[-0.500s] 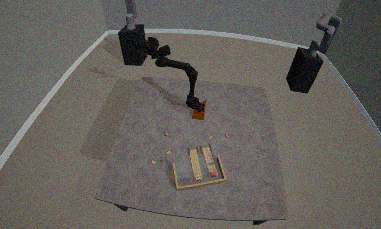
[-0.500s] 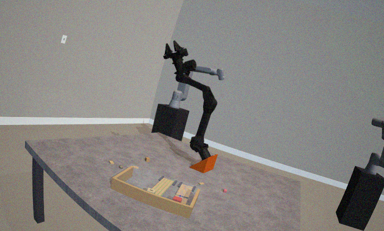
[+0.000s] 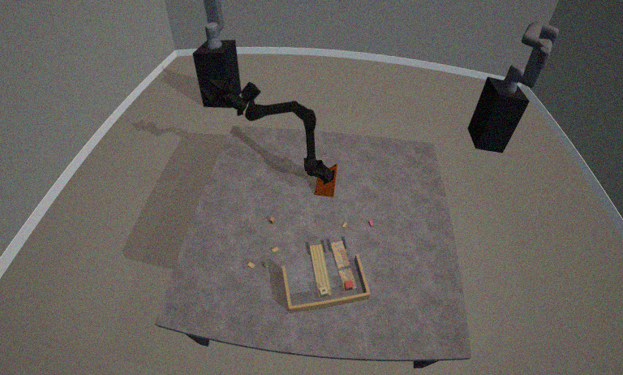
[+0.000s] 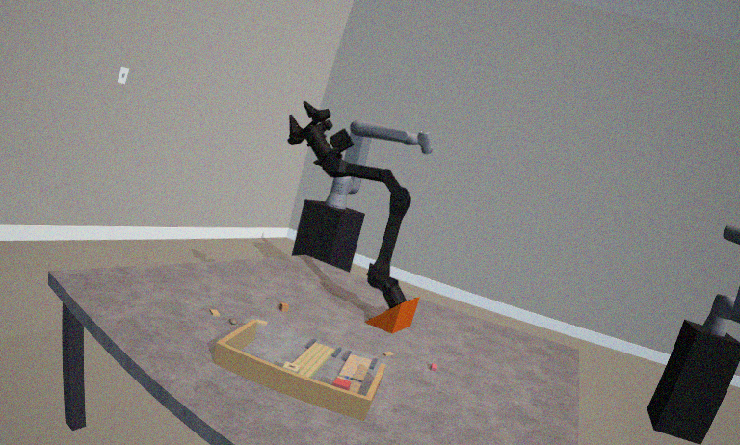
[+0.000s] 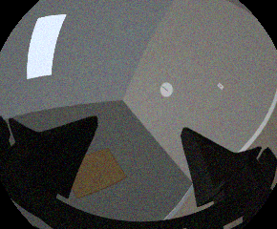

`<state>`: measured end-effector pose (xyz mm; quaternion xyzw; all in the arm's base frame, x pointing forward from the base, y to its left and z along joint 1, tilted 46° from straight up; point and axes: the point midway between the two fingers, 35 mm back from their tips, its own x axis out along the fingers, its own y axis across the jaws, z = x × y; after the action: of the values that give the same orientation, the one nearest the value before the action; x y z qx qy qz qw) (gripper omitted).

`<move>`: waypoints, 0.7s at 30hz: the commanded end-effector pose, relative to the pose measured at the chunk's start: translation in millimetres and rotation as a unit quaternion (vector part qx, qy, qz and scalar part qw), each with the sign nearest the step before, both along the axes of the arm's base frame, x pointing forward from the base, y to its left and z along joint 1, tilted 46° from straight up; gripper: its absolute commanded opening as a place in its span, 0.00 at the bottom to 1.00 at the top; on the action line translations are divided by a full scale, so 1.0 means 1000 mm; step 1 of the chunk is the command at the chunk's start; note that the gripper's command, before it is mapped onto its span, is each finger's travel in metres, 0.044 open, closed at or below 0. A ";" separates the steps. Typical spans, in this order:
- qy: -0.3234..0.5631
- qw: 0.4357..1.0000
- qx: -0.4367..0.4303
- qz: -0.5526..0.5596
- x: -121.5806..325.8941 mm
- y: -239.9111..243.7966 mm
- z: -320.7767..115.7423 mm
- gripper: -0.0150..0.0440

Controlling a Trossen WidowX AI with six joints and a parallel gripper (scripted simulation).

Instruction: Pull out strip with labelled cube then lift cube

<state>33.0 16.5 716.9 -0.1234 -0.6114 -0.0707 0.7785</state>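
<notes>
A pale yellow grooved strip [image 3: 318, 265] [image 4: 316, 356] lies inside the wooden walls [image 3: 328, 303] [image 4: 289, 381], with no break visible. A small pale cube [image 3: 324, 290] [image 4: 291, 366] with a dark mark on top sits at its near end. To its right is a light brown strip [image 3: 340, 254] [image 4: 356, 364] with a crosswise gap, so it looks like two pieces. A red cube [image 3: 348, 285] [image 4: 342, 383] is on its near piece. My gripper [image 4: 298, 110] [image 5: 140, 127] is open and empty, raised high and far from the strips, pointing up and away from the table.
The wooden walls stand on three sides; the far side is open, with short dark blocks beside the strips' far ends. Loose bits lie around: an orange one [image 3: 272, 220] [image 4: 284, 306], a red one [image 3: 371, 223] [image 4: 434, 367] and several yellowish ones. An orange wedge [image 3: 324, 191] [image 4: 404, 316] carries my arm.
</notes>
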 end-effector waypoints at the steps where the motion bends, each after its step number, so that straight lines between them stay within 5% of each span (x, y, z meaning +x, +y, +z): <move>1: -0.002 0.997 0.079 0.025 0.016 -0.058 -0.011 0.93; 12: 0.048 0.960 0.259 0.095 0.102 -0.153 -0.067 0.93; 21: 0.154 0.919 0.354 0.077 0.193 -0.175 -0.136 0.93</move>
<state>198.6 -155.7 605.5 0.1874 -0.4669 -0.1855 0.8441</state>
